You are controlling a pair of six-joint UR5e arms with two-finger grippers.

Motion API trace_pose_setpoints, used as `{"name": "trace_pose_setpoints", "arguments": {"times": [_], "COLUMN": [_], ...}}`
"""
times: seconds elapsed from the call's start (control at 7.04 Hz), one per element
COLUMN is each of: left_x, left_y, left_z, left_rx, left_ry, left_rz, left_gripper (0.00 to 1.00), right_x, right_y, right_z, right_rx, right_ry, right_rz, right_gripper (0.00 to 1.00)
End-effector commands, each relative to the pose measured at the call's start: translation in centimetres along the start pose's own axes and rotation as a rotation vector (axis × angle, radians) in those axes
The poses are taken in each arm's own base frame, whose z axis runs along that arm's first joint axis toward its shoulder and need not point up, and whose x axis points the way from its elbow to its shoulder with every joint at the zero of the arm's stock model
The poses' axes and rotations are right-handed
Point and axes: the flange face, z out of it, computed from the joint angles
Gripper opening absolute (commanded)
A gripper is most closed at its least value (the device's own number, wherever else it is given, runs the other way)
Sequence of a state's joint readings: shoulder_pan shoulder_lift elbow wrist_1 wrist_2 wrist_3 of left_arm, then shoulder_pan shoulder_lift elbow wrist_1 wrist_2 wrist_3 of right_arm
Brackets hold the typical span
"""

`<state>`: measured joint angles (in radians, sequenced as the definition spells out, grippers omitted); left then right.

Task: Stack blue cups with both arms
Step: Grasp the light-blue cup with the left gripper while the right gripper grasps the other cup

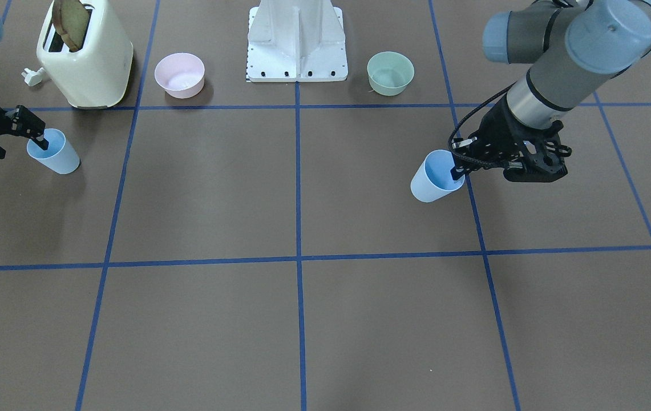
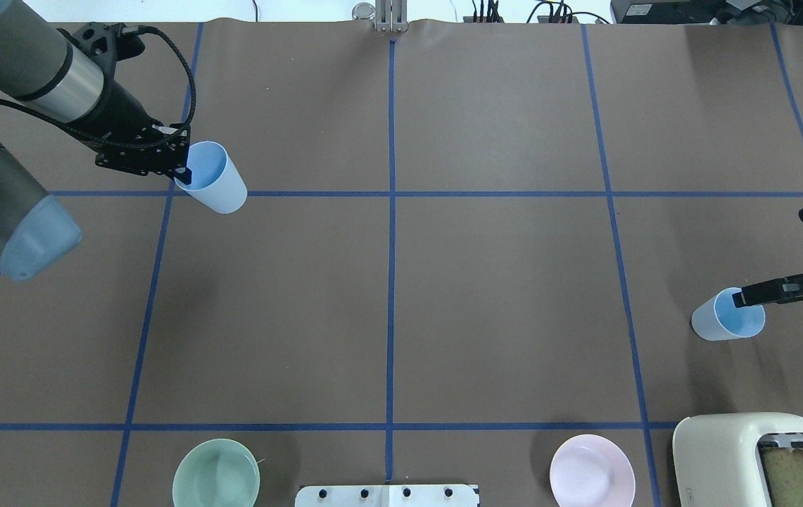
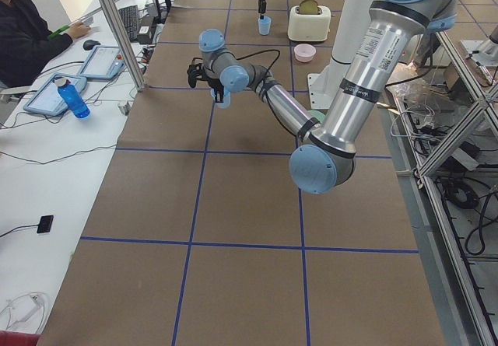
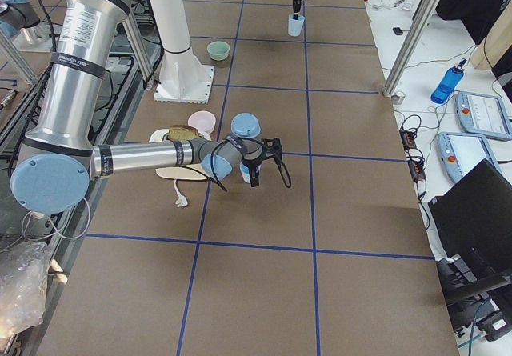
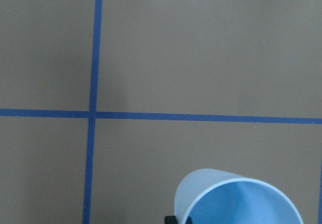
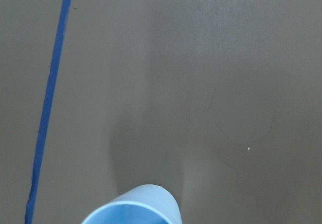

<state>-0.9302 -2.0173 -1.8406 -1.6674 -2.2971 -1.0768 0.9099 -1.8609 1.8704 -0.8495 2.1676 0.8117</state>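
Two light-blue cups show, one in my left gripper, one under my open right gripper. My left gripper is shut on the rim of one blue cup, one finger inside it, and holds it tilted over the left of the table. That cup also shows in the front view and in the left wrist view. My right gripper is open at the rim of the other blue cup at the right edge. That cup also shows in the front view and in the right wrist view. The two cups are far apart.
A cream toaster with a slice of bread stands at the near right, its plug beside it. A pink bowl and a green bowl flank the white pedestal. Blue tape lines grid the brown table.
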Motion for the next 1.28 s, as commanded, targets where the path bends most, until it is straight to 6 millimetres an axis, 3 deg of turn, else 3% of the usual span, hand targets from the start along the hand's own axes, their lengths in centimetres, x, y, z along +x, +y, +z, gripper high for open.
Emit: {"name": "trace_pose_setpoints", "arguments": {"times": [0.0, 0.28, 0.85, 0.99, 1.14], "left_x": [3.6, 6.0, 6.0, 6.1, 6.3], "left_y": [1.6, 2.3, 2.3, 2.5, 2.6], "left_z": [1.4, 1.7, 1.9, 2.0, 2.1], "left_rx": [0.003, 0.002, 0.004, 0.001, 0.0], "left_ry": [-0.002, -0.016, -0.019, -0.019, -0.019], "left_rz": [-0.031, -0.035, -0.037, -0.042, -0.039], "left_gripper": [0.0, 0.0, 0.0, 0.0, 0.0], "right_x": [0.7, 0.4, -0.1, -0.2, -0.3], "right_y": [1.3, 1.4, 0.6, 0.7, 0.6], "right_z": [0.0, 0.3, 1.0, 1.2, 1.3], "right_rx": [-0.003, -0.01, -0.009, -0.009, -0.005], "right_ry": [-0.006, -0.006, -0.01, -0.007, -0.002], "right_rz": [-0.008, -0.009, 0.001, 0.011, 0.009], "right_gripper": [0.99, 0.95, 0.82, 0.76, 0.54]}}
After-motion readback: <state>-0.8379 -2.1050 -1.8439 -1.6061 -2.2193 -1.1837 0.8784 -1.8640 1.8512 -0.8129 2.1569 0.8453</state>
